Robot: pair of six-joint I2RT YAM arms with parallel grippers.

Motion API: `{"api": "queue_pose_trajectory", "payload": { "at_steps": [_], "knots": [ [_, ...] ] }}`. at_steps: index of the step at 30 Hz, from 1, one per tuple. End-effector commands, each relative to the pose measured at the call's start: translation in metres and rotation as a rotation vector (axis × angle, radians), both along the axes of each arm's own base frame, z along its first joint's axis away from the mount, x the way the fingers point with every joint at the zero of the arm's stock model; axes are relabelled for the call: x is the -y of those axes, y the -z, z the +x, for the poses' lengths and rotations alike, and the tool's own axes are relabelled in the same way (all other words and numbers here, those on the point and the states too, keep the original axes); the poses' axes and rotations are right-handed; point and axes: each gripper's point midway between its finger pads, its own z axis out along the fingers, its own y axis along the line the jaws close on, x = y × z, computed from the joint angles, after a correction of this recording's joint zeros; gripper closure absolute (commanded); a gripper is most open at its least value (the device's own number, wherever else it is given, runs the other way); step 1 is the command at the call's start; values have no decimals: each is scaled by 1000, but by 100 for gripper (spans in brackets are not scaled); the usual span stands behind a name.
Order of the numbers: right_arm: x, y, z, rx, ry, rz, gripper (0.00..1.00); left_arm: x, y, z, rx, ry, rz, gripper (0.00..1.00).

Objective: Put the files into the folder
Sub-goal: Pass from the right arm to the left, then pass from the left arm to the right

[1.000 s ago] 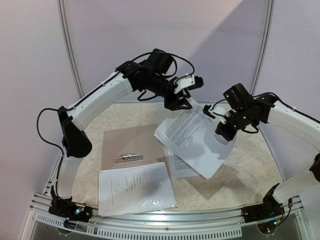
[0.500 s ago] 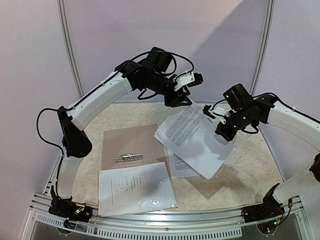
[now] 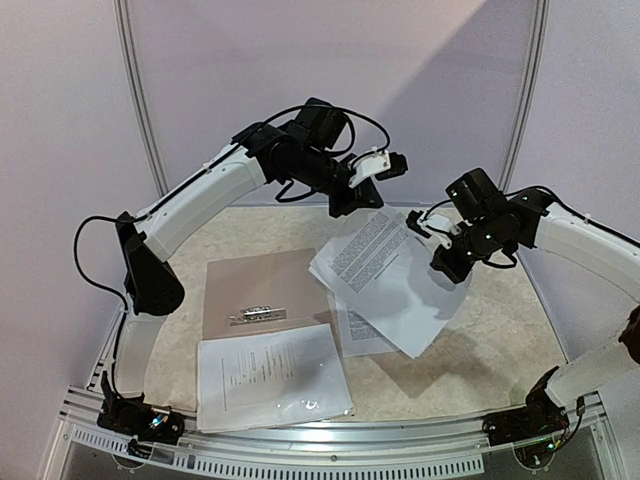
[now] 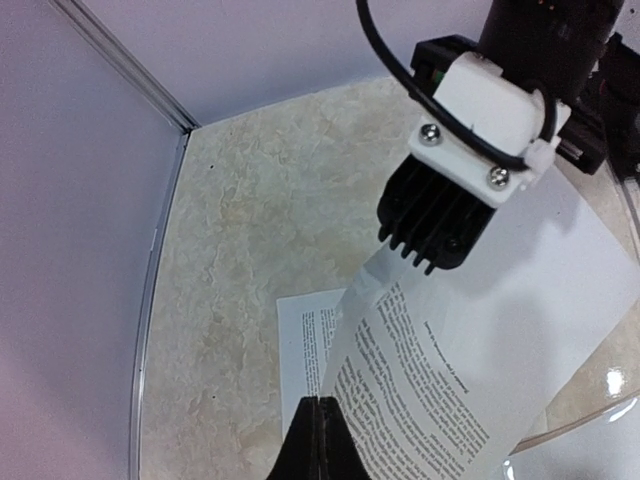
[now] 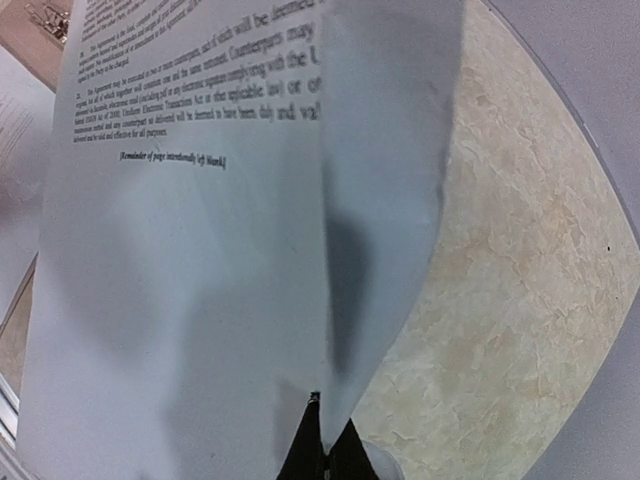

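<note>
Overhead, both arms reached in over the table and shared one printed sheet, which hung in the air tilted, its far end higher than its near end. The left gripper was at the sheet's far corner; in its own wrist view the two fingers were pressed flat together with the sheet's edge running down into them, so it was clamped on that edge. The right gripper was at the sheet's right-hand edge, and its wrist view showed the fingers closed tight with the paper pinched between them, the page buckling into a soft fold just above the grip. Lines of black text covered the upper part of the page, and the lower part was blank.

The folder lay open and flat on the left half of the table, taupe side up, with its small metal clip near its front edge. A sleeved sheet, glossy with reflections, lay just in front of the folder, overlapping its front edge. A second sheet rested flat on the table beneath the lifted one, just right of the folder, only partly showing
</note>
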Motion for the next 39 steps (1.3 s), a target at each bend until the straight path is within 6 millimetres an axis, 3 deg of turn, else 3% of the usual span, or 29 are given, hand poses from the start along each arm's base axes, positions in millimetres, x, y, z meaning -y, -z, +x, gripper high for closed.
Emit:
{"api": "queue_pose_trajectory", "payload": {
  "at_steps": [1,5,8,11,14,17,22,26,30,33,34,37,39],
  "knots": [
    [12,21,6,-22,93,-78,100,11,4,-17,-22,59,-5,100],
    [27,35,14,-36,213,-94,82,24,32,-11,-69,61,3,100],
    [26,33,18,-59,263,-1,60,34,50,-5,-87,68,2,100],
    [27,18,26,-33,289,88,44,44,67,-1,-99,79,-2,100],
    [25,-1,29,-17,275,188,37,52,78,3,-117,85,-12,100],
    [10,-21,19,-10,172,287,31,56,71,-1,-128,108,-39,100],
    [-4,-36,10,-15,84,357,29,47,36,-8,-134,114,-85,100],
    [-2,-42,13,0,84,372,25,30,2,-13,-170,99,-125,100],
    [4,-66,17,44,93,454,16,9,-26,-25,-182,93,-129,100],
    [6,-86,10,82,73,500,13,-1,-34,-34,-207,103,-130,100],
    [6,-90,7,87,63,507,15,-3,-34,-35,-210,105,-127,100],
    [1,-99,-3,89,16,543,40,-5,-33,-35,-205,97,-121,100],
    [-3,-104,-8,86,-14,573,48,-3,-33,-35,-198,102,-120,100]
  ]
}}
